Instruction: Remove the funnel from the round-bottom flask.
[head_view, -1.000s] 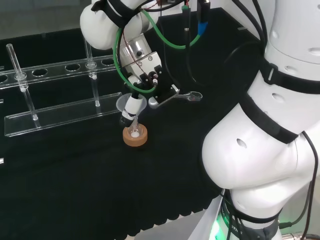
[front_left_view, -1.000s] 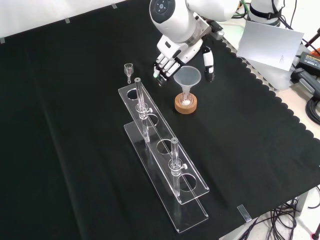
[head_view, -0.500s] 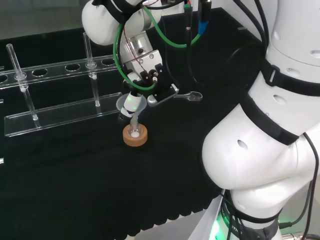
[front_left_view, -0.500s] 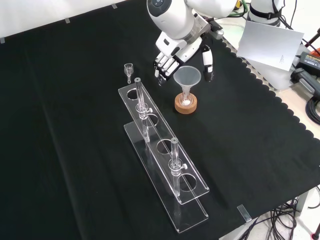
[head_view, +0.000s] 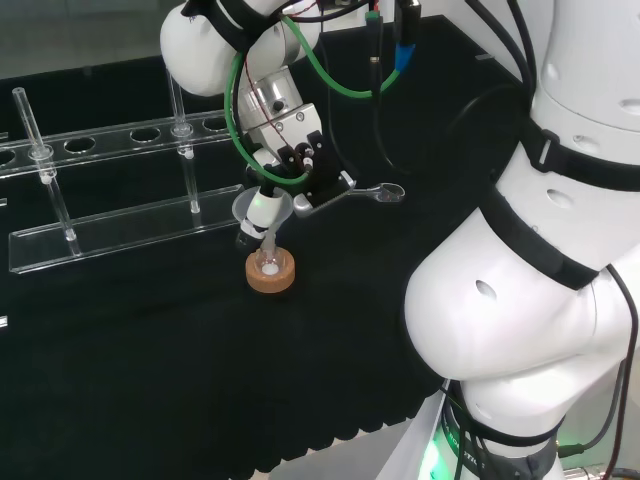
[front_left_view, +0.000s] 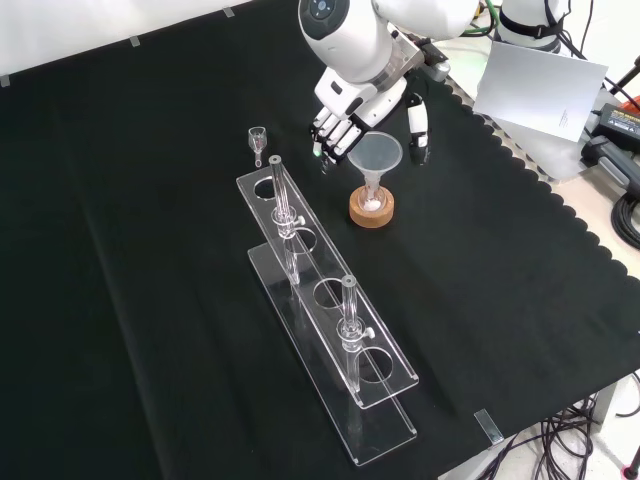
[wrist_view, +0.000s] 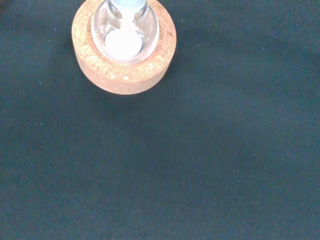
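The hand hangs with fingers relaxed and apart on either side of the funnel, grasping nothing. The funnel sits upright in the round-bottom flask, which rests on a cork ring toward the tabletop's far edge in the front view.

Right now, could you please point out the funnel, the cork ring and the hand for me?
funnel (front_left_view: 374, 153), front view, on its cone wall.
cork ring (wrist_view: 131, 80), wrist view, on its top face.
hand (front_left_view: 345, 118), front view, on its back above the fingers.
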